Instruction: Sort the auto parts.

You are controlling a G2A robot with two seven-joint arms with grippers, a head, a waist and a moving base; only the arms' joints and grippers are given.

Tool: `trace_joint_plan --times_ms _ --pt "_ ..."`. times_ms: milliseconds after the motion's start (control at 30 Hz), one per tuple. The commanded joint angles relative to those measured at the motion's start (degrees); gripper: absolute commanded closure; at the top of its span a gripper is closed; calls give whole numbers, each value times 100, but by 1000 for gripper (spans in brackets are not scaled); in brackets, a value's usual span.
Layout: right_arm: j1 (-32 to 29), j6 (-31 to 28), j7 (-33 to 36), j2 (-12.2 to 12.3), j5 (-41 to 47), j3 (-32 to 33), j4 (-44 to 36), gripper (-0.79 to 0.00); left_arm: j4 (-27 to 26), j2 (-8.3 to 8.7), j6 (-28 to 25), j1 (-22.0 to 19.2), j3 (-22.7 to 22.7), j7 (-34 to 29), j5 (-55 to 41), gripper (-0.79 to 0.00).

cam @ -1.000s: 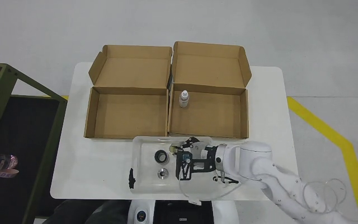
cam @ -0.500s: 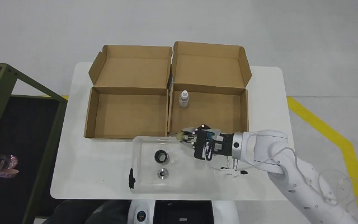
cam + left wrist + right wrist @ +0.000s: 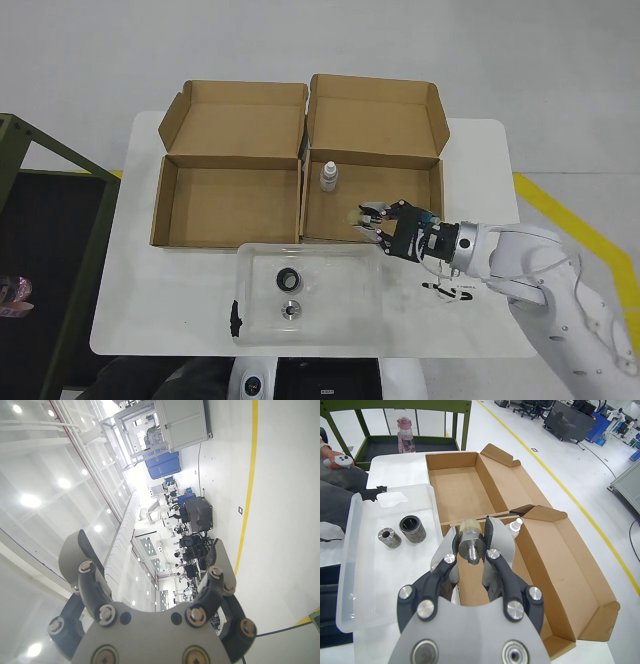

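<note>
My right gripper [image 3: 470, 536] [image 3: 372, 220] is shut on a metal fitting [image 3: 469, 542] with a threaded stud and a pale yellowish cap, held over the near edge of the right cardboard box [image 3: 415, 205] [image 3: 560, 560]. A small white bottle [image 3: 328, 177] [image 3: 515, 524] stands in that box. The clear plastic bin [image 3: 365, 320] [image 3: 347, 575] holds a black-cored bearing sleeve [image 3: 288, 280] [image 3: 412, 529] and a grey metal bushing [image 3: 291, 309] [image 3: 388, 537]. The left cardboard box [image 3: 228, 205] [image 3: 460, 485] is bare inside. My left gripper [image 3: 147, 555] is open, pointing up into the room.
Both boxes' lids [image 3: 372, 120] stand open at the far side. A green shelf cart [image 3: 40, 240] stands off the table's left side, with a pink bottle [image 3: 406, 435] on it. A person's hand [image 3: 335, 461] holds a controller beside the table.
My right gripper has lifted the fitting out of the clear bin and carried it toward the right box, from the bin's middle to the box's near edge.
</note>
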Motion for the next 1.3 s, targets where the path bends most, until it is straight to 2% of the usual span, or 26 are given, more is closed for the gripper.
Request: trace_joint_plan --times_ms 0,367,800,967,1267 --pt "42 -2 -19 -7 8 -5 32 0 0 0 0 0 0 0 0 -785" --pt "547 -83 122 -72 -86 -221 418 0 0 0 0 0 0 0 0 -785" --pt "1876 -285 1291 -275 20 -1112 1376 0 0 0 0 0 0 0 0 -785" --pt "2328 -121 1839 -399 97 -1554 1787 0 0 0 0 0 0 0 0 -785" --pt "2938 74 2313 -640 4 -2263 2461 0 0 0 0 0 0 0 0 -785"
